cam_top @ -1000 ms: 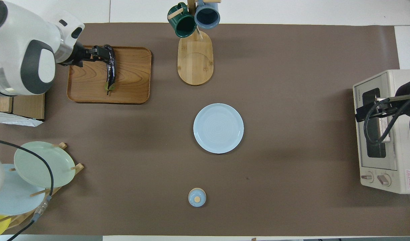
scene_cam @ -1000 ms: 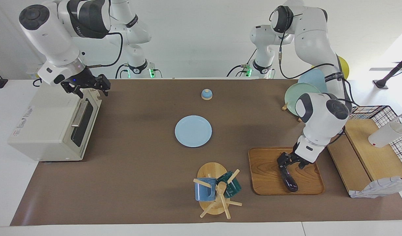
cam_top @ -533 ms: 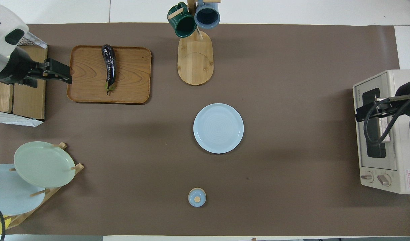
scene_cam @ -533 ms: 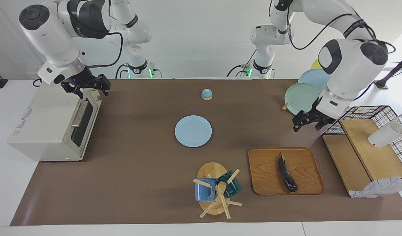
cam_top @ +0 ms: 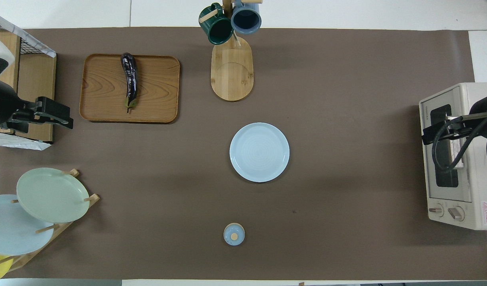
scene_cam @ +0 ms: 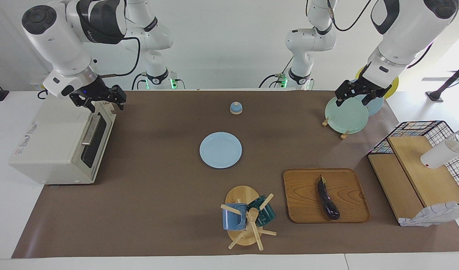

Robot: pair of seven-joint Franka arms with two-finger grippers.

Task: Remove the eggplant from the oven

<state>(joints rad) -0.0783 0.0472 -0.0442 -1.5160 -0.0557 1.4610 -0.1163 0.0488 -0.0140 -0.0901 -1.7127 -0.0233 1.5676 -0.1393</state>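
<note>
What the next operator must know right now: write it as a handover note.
Left tool: open, empty, up over the plate rack.
Right tool: open, over the oven at its door's top edge.
Eggplant: lying on the tray, toward the left arm's end, apart from both tools.
Done: eggplant is out; oven door looks shut.
Left: nothing visible.

eggplant lying on wooden tray, oven door shut

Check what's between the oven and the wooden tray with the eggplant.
The light blue plate lies between the oven and the tray holding the eggplant, clearest in the overhead view.
</note>
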